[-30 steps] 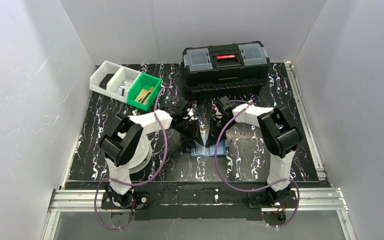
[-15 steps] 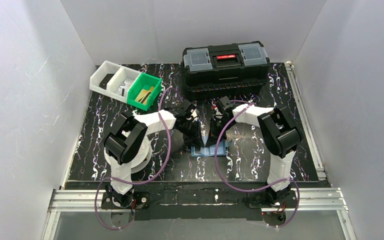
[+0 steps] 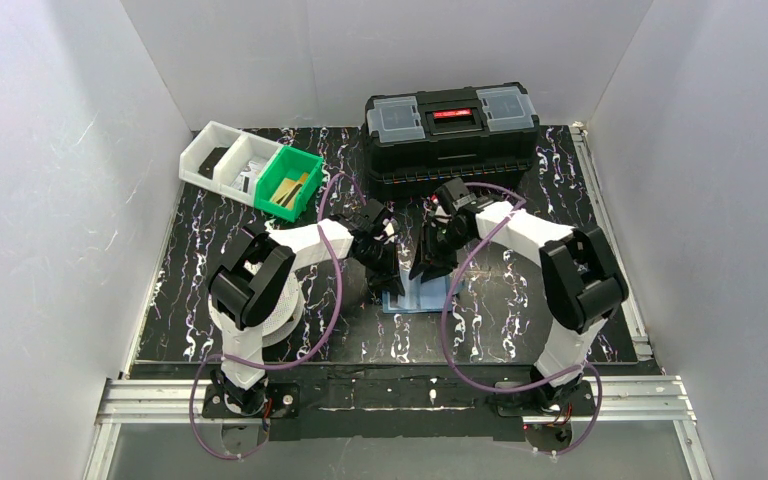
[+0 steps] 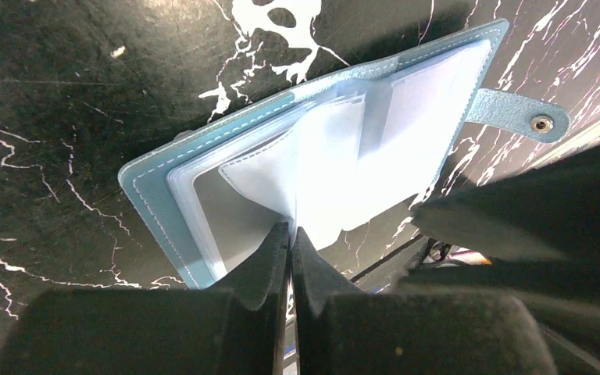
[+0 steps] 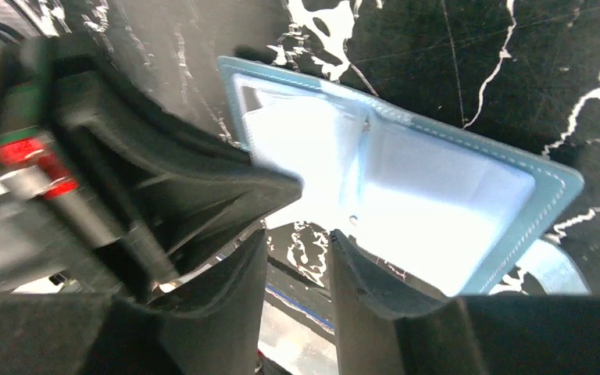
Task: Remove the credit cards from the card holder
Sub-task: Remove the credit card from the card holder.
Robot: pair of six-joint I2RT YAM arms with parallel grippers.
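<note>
My right arm (image 3: pixel 560 255) is rising from where it was a second ago. In front of the black toolbox (image 3: pixel 451 135), the blue card holder (image 3: pixel 425 297) is lying open. My left gripper (image 4: pixel 290 242) is pinching one of its clear sleeves (image 4: pixel 320 164), fingers closed. My right gripper (image 5: pixel 297 242) is hovering over the holder, fingers parted and empty.

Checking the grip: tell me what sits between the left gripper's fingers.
A clear sleeve of the open card holder, pinched there; left wrist view shows it.

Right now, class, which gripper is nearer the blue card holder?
Left. The left gripper pinches a clear sleeve of the card holder; the right gripper hangs open and empty just off it.
</note>
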